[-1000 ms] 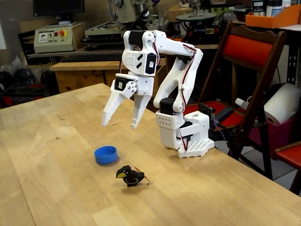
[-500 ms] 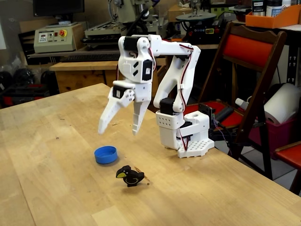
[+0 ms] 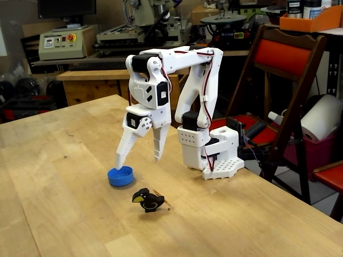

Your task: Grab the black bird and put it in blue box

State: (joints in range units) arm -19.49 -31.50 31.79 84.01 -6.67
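Going from left to right in the fixed view, the wooden table [image 3: 59, 176] is bare across its near left part. The first task item along it is the blue box [image 3: 120, 175], a shallow round cap lying open side up with nothing inside it. Directly above and slightly behind the cap hangs the white gripper [image 3: 138, 160], its two fingers spread wide and holding nothing. The left fingertip appears to sit just over the cap's far rim, though whether it touches cannot be told from this angle, and the right finger ends higher, clear of the table. A little to the right and nearer the camera stands the black bird [image 3: 148, 200], upright on the tabletop with its yellow beak facing left, close beside the cap but not touching it, and apart from both fingers. Further right the arm's white base [image 3: 210, 152] sits near the table edge, with a red folding chair [image 3: 278, 80] behind it. Judged from this layout, none of the task is complete: the bird has not been grasped and the cap is empty. What remains is to bring the open fingers over the bird, close on it, lift it, and release it in the cap.
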